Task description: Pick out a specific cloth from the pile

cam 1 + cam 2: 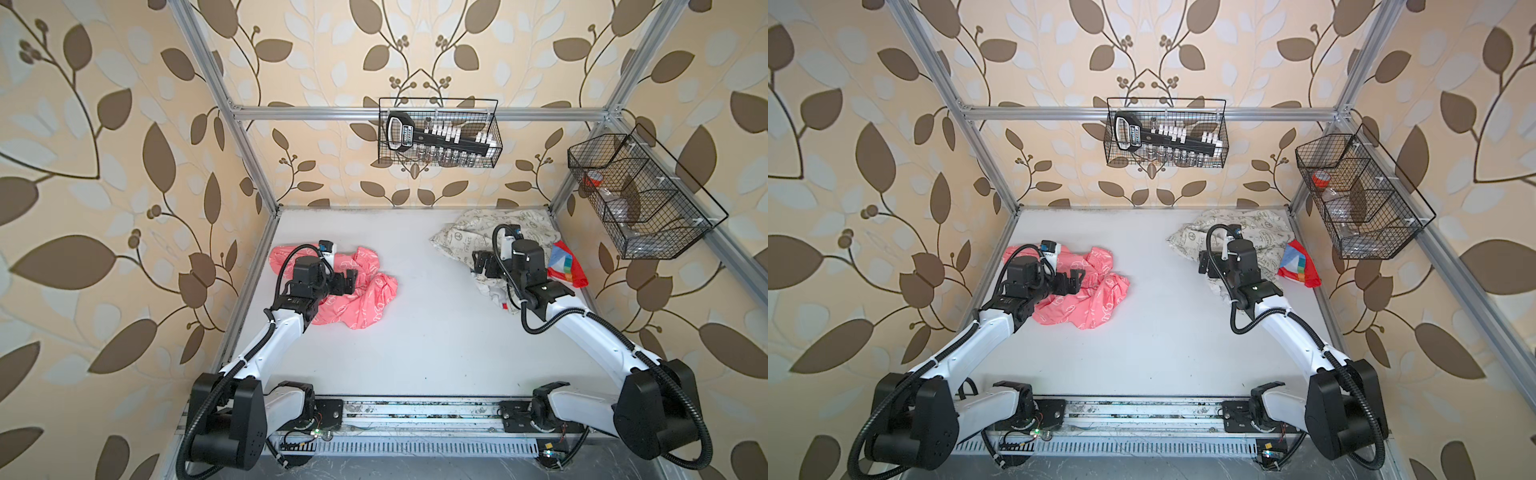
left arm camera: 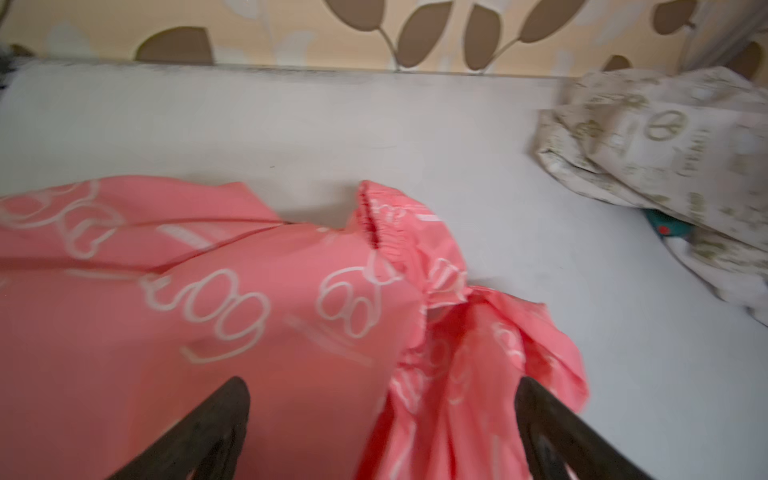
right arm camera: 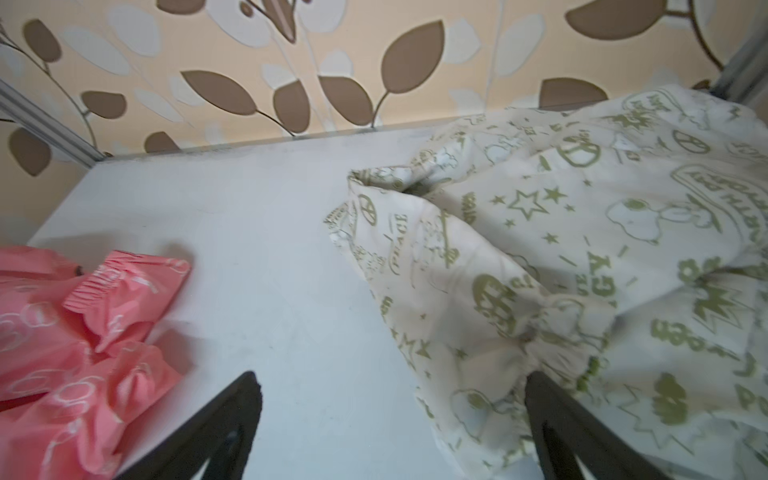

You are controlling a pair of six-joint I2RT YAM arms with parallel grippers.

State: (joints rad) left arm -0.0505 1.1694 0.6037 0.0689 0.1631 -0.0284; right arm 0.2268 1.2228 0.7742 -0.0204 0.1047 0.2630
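The coral-pink cloth [image 1: 365,303] [image 1: 1096,303] with white outline prints lies crumpled on the white table at the left, apart from the pile. My left gripper [image 1: 351,279] [image 1: 1074,280] hovers over its middle. In the left wrist view the cloth [image 2: 208,311] spreads under my left gripper [image 2: 382,388], whose jaws stand wide open and grip nothing. The pile [image 1: 461,237] [image 1: 1183,243], a cream cloth with green print, sits at the back right. My right gripper [image 1: 482,264] [image 1: 1203,264] [image 3: 392,380] is open over the left edge of the cream cloth [image 3: 582,249].
A small red multicolour piece [image 1: 567,266] [image 1: 1300,266] lies against the pile's right side. A wire basket [image 1: 438,133] with tools hangs on the back wall. Another wire basket [image 1: 640,195] hangs on the right frame. Bare table [image 1: 415,324] lies between the two arms.
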